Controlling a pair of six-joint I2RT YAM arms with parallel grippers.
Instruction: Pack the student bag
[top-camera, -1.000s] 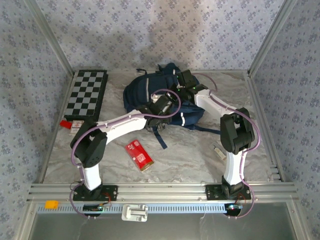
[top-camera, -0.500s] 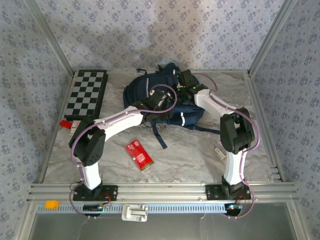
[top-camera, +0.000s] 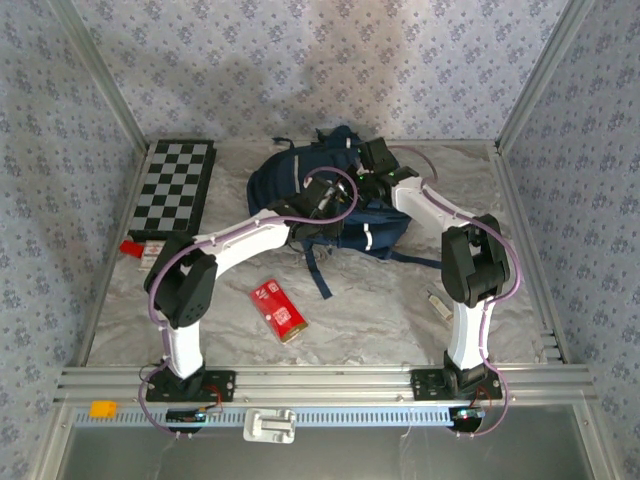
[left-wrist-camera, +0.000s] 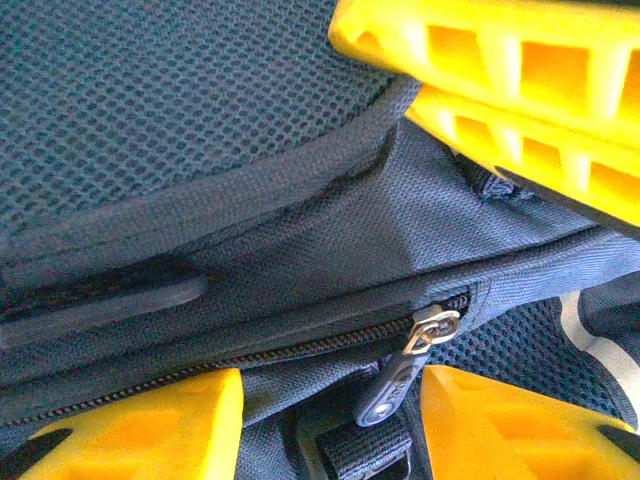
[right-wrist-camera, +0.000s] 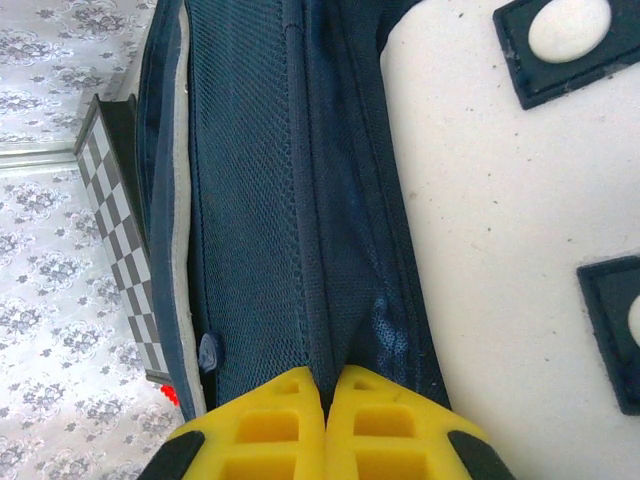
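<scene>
Two grippers meet on the bag (top-camera: 272, 188): the right gripper (right-wrist-camera: 325, 400) stays pinched on a fabric fold, while the left gripper (left-wrist-camera: 325, 420) has advanced and narrowed, jaws still apart around the zipper pull (left-wrist-camera: 398, 385), so unzipping looks imminent.

Left arm (top-camera: 240, 240) and right arm (top-camera: 432, 208) meet over the navy student bag (top-camera: 275, 185) at upper centre; I see a checkerboard (top-camera: 176, 190) upper left, and a red packet (top-camera: 277, 309) on the surface (top-camera: 385, 300) below the bag.
</scene>
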